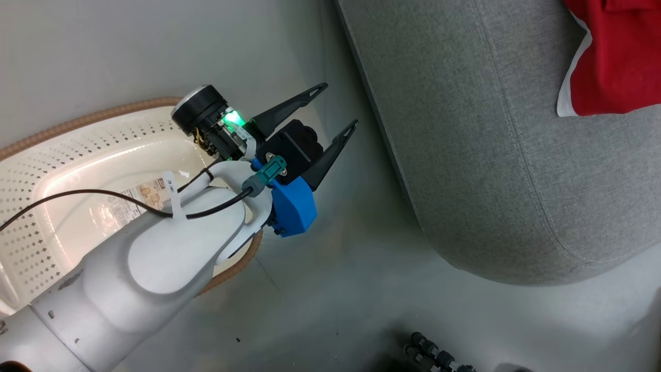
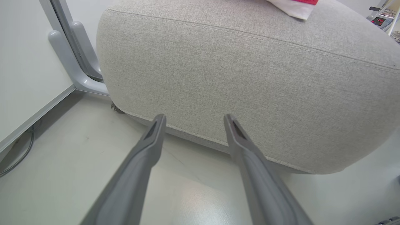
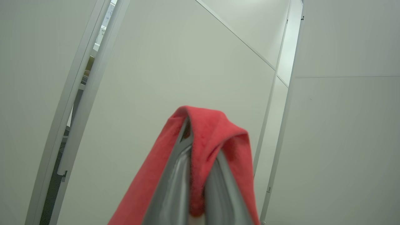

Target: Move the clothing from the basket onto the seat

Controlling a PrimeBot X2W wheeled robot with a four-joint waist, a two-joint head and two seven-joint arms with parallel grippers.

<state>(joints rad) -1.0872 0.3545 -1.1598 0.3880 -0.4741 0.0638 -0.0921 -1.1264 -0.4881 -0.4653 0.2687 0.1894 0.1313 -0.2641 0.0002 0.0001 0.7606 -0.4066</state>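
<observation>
Head view: I see the left gripper (image 1: 338,105) spread open over the floor (image 1: 330,289), between the basket (image 1: 103,114) and the seat (image 1: 490,155). The arm crosses the basket's right rim, and the sticker (image 1: 144,194) shows on the basket's bottom. A red-and-white garment (image 1: 614,57) lies on the seat, at its far right edge.

Left wrist view: left gripper (image 2: 193,120) fingers wide apart, pointing at the seat's (image 2: 250,78) rounded side, tips near its bottom seam. A corner of the red-and-white garment (image 2: 293,7) sits on the seat's top edge.

Right wrist view: right gripper (image 3: 203,140) closed, pinching the plain red garment (image 3: 212,128), which drapes over both fingers. Wall panels (image 3: 175,62) behind. I can't tell from this where it hangs relative to the seat.
</observation>
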